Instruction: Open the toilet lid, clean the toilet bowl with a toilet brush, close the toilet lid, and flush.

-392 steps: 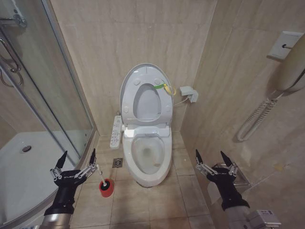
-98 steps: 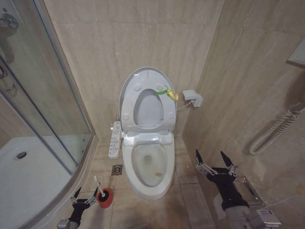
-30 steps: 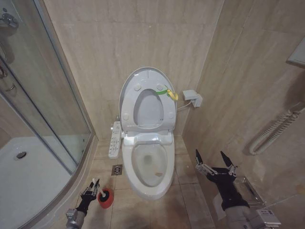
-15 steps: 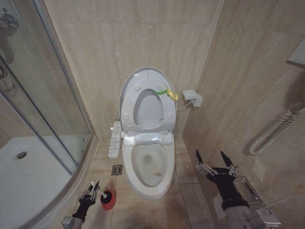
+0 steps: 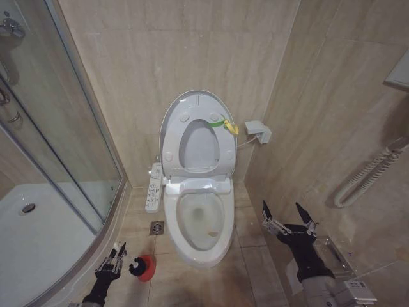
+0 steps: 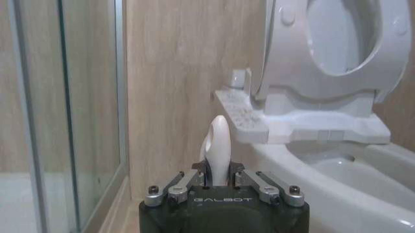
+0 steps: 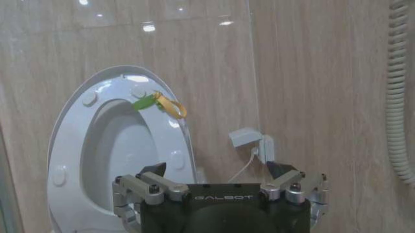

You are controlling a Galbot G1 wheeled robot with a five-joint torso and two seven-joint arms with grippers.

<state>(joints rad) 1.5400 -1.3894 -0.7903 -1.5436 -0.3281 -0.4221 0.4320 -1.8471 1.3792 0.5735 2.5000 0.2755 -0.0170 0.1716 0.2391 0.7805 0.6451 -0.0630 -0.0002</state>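
Observation:
The toilet lid (image 5: 199, 144) stands upright against the wall, with the ring seat (image 5: 171, 137) raised in front of it. Below lies the open toilet bowl (image 5: 183, 243). My left gripper (image 5: 118, 254) is low on the floor to the bowl's left, shut on the toilet brush's white handle (image 6: 219, 141). The dark brush head (image 5: 135, 267) hangs just beside the red holder (image 5: 147, 268). My right gripper (image 5: 286, 214) stands open and empty to the right of the bowl, and its wrist view faces the lid (image 7: 123, 145) and its green-yellow tag (image 7: 161, 104).
A slim white button panel (image 5: 154, 187) juts out at the bowl's left. The glass shower door (image 5: 64, 141) and curved tray edge (image 5: 96, 246) close off the left side. A floor drain (image 5: 157, 228) lies by the bowl. A coiled cord (image 5: 367, 173) hangs on the right wall.
My left gripper has drawn back from the red holder toward the shower edge with the brush; the dark brush head now shows outside the cup. The right arm has not moved.

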